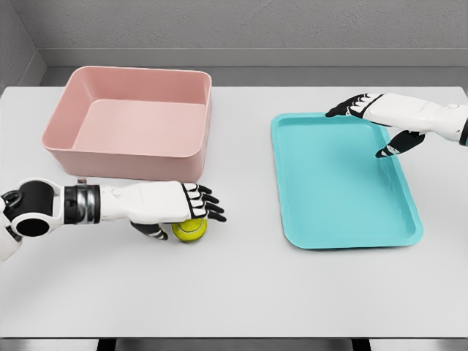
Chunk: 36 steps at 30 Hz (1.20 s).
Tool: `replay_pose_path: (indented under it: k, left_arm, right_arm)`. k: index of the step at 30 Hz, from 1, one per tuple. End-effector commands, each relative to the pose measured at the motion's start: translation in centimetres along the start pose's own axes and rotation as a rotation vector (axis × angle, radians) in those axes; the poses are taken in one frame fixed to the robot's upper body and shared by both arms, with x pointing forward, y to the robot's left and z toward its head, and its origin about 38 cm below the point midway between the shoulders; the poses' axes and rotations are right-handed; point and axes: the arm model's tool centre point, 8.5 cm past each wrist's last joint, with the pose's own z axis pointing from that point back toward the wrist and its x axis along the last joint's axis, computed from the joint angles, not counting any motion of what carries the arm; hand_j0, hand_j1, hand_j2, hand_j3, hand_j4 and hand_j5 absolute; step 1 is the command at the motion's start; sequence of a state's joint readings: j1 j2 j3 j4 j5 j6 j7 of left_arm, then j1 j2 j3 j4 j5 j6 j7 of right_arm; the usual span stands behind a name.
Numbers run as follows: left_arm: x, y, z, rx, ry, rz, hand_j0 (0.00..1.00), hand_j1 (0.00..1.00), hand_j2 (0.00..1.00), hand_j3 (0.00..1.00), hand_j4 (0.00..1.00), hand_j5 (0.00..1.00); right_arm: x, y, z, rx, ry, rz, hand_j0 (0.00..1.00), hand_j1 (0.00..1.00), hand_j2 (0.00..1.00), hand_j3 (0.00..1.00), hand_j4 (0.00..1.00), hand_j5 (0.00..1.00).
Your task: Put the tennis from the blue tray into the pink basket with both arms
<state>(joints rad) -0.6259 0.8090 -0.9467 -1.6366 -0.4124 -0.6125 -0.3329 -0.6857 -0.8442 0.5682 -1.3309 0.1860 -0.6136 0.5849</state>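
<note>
Left hand [172, 208] covers the tennis ball [190, 229] just in front of the pink basket [131, 121]!
Fingers look draped, not wrapped: it may roll away. Right hand [380, 121] hangs slack, holding nothing, over the blue tray [344, 219] right of the basket.

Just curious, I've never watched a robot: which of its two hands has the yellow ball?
The left hand, low beside the pink basket, covers the tennis ball. The right hand hovers empty over the blue tray.

A white table [241, 292] fills most of the view, with a grey wall [248, 25] behind it.
</note>
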Motion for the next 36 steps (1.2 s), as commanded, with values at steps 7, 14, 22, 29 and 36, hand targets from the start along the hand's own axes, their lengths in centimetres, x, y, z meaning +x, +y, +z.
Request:
replay_pose_path:
  k: [7,14,22,29,36]
  left_arm:
    - [-0.01,-0.34,0.19,0.001,0.004,0.013,1.0,1.0,1.0,1.0,1.0,1.0]
    - [-0.31,-0.34,0.34,0.002,0.014,0.015,1.0,1.0,1.0,1.0,1.0,1.0]
    - [-0.54,-0.47,0.33,0.002,0.019,0.02,1.0,1.0,1.0,1.0,1.0,1.0]
    - [-0.46,-0.55,0.28,0.0,0.017,0.02,0.97,0.97,0.97,0.97,0.97,0.97]
    - [-0.48,-0.76,0.44,-0.008,0.02,0.024,0.75,0.75,0.75,0.75,0.75,0.75]
  right_arm:
    - [-0.01,-0.08,0.05,-0.006,0.0,-0.005,1.0,1.0,1.0,1.0,1.0,1.0]
    - [-0.08,0.08,0.18,-0.003,0.003,-0.008,1.0,1.0,1.0,1.0,1.0,1.0]
    - [-0.09,0.11,0.2,-0.004,0.004,-0.008,1.0,1.0,1.0,1.0,1.0,1.0]
    - [-0.07,0.11,0.14,-0.004,0.002,-0.009,1.0,1.0,1.0,1.0,1.0,1.0]
    - [-0.1,0.07,0.22,-0.006,0.004,-0.009,1.0,1.0,1.0,1.0,1.0,1.0]
